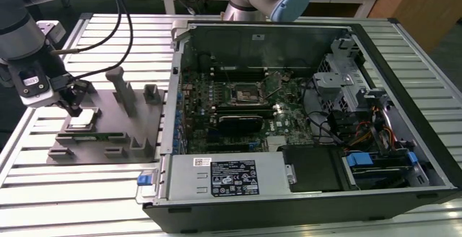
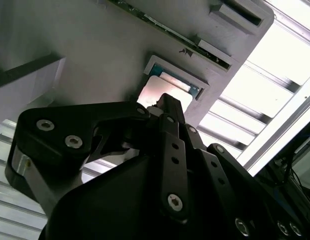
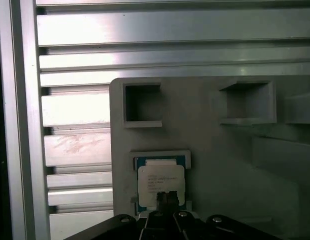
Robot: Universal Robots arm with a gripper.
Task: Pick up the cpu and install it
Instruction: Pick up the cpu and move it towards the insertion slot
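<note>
On the exterior view's left, you have the gripper [image 1: 72,106] low over the grey tray [image 1: 108,122], directly above the cpu [image 1: 83,119]. The cpu lies flat in its square pocket on the tray, pale lid up. In both wrist views your fingers [image 3: 162,201] look drawn together with nothing clamped between them, their tips at one edge of the lid; you cannot tell whether they touch it. The open case [image 1: 303,47] stands beside the tray, toward the exterior view's right.
</note>
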